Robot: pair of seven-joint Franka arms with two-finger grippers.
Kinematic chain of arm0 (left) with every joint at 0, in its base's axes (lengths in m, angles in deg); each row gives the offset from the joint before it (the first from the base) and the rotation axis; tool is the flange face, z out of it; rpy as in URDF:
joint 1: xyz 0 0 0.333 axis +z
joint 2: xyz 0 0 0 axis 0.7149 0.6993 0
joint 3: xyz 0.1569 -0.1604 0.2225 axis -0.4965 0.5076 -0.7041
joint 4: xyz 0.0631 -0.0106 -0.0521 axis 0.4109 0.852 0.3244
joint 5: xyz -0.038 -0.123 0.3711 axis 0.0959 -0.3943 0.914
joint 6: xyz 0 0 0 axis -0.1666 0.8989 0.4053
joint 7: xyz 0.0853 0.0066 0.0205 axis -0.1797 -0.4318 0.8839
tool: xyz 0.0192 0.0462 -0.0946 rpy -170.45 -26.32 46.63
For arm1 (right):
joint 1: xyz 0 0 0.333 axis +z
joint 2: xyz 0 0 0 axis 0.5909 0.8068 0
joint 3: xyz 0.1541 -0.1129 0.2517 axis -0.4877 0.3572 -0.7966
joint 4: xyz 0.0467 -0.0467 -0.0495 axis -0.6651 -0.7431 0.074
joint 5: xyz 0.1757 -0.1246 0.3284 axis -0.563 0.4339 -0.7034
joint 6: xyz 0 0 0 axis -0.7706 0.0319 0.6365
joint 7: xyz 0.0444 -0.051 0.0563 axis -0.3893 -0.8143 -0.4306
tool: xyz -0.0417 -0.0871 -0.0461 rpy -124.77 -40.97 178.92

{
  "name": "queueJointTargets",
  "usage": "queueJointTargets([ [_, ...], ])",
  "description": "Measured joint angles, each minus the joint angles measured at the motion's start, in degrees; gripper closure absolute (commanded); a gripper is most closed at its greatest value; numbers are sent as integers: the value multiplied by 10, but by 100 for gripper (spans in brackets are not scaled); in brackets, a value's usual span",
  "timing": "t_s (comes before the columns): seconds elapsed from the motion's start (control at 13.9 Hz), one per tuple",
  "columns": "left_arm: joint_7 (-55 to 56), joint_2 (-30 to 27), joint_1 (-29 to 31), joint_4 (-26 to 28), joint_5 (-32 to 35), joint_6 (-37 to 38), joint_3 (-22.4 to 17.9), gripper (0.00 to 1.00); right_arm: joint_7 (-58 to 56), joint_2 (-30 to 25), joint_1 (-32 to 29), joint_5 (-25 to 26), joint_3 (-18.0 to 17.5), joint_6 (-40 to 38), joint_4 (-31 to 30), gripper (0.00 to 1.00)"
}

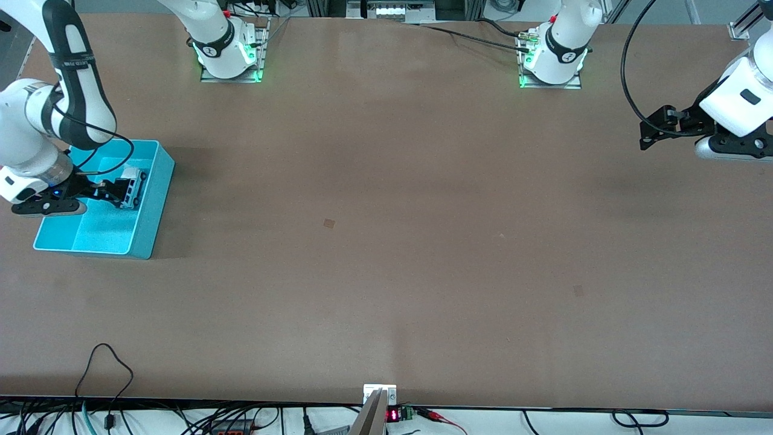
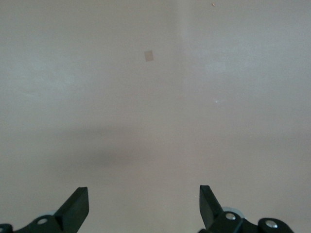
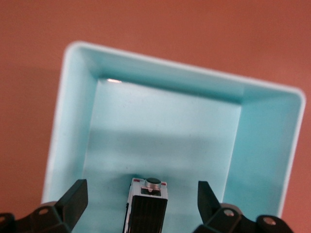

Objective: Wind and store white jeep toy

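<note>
**Item:** white jeep toy point(image 1: 133, 184), black rear roof uppermost in the right wrist view point(image 3: 147, 206). It lies inside the turquoise bin point(image 1: 151, 205), toward the bin's 3 o'clock side. The bin is one open space with no divider.

**Holder:** right gripper point(image 1: 118, 193), low over the bin. Its jaws are spread wide, one to each side of the jeep, with a clear gap on both sides and no grasp on it.

**Container:** bin at the table's 9 o'clock, toward the right arm's end. Walls point(image 3: 165, 80) intact, nothing else seen inside.

**Step in hand:** judged to be the storing step at the point of release, with the toy apparently resting in the bin. Whether it has been wound cannot be told.

**Next move calls for:** a straight lift of the right gripper with the jaws kept wide, so that neither finger drags the toy or catches the bin wall.

**Second arm:** left gripper point(image 1: 652, 128) waits at the table's 3 o'clock over bare surface, jaws wide and holding nothing point(image 2: 143, 204).

**Surroundings:**
- brown table point(image 1: 423, 241);
- a small square patch point(image 1: 329, 223) near its centre;
- loose cables point(image 1: 109, 368) at 7 o'clock on the near edge.

Nothing obstructs the withdrawal, though the bin walls stand close to the fingers.
</note>
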Motion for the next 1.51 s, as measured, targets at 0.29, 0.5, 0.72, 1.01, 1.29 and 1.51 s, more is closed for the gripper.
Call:
queueJointTargets([
  [0.29,0,0,0,0,0,0,0,0,4,-16,41,-2,-2,-135,91,0],
  [0.5,0,0,-2,0,0,0,1,0,60,-28,77,-3,-3,-185,139,0],
  [0.72,0,0,-3,0,0,0,1,0,109,-46,99,-3,-3,-233,172,0],
  [1.01,0,0,-3,0,0,0,1,0,175,-68,115,-3,-3,-330,220,0],
  [1.29,0,0,-4,-1,0,0,1,0,252,-75,112,-3,-37,-441,290,0],
  [1.51,0,0,-4,-1,0,0,1,0,282,-93,53,-3,-117,-473,310,0],
])
